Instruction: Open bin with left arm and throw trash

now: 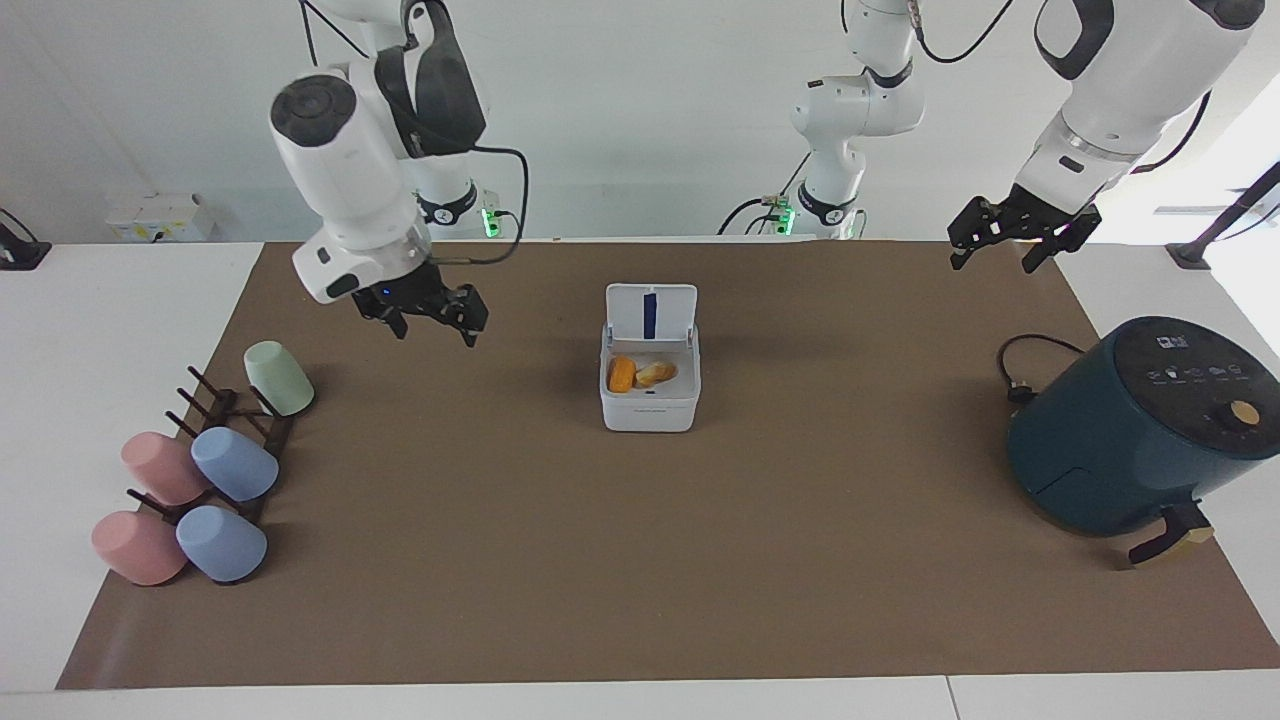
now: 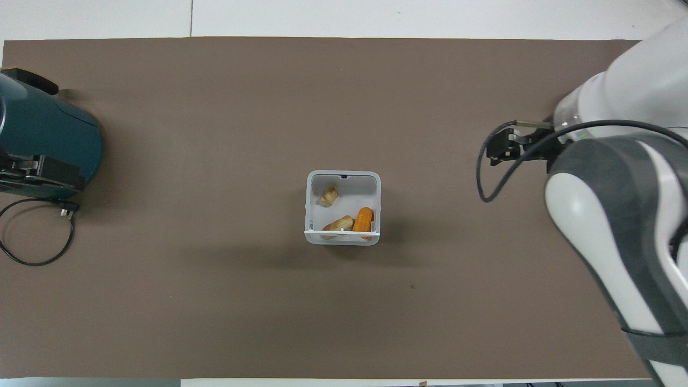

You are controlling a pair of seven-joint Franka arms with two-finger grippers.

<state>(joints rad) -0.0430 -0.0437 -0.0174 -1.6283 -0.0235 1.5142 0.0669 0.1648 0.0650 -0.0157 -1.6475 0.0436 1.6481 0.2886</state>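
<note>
The white bin (image 1: 648,408) stands in the middle of the brown mat, its lid (image 1: 650,312) hinged upright with the blue strip showing. In the overhead view the bin (image 2: 309,209) holds the trash: two pale lumps (image 2: 328,195) (image 2: 338,223) and an orange wedge (image 2: 364,219). The facing view shows the wedge (image 1: 622,375) and one lump (image 1: 655,374). My right gripper (image 1: 430,312) is open and empty in the air over bare mat between the bin and the cups; it also shows in the overhead view (image 2: 497,153). My left gripper (image 1: 1010,240) is open, raised near the air fryer.
A dark teal air fryer (image 1: 1140,430) with its black cord (image 1: 1020,370) stands at the left arm's end. A dark rack with several pastel cups (image 1: 235,465) lies at the right arm's end. In the overhead view the left gripper (image 2: 54,172) overlaps the air fryer (image 2: 48,129).
</note>
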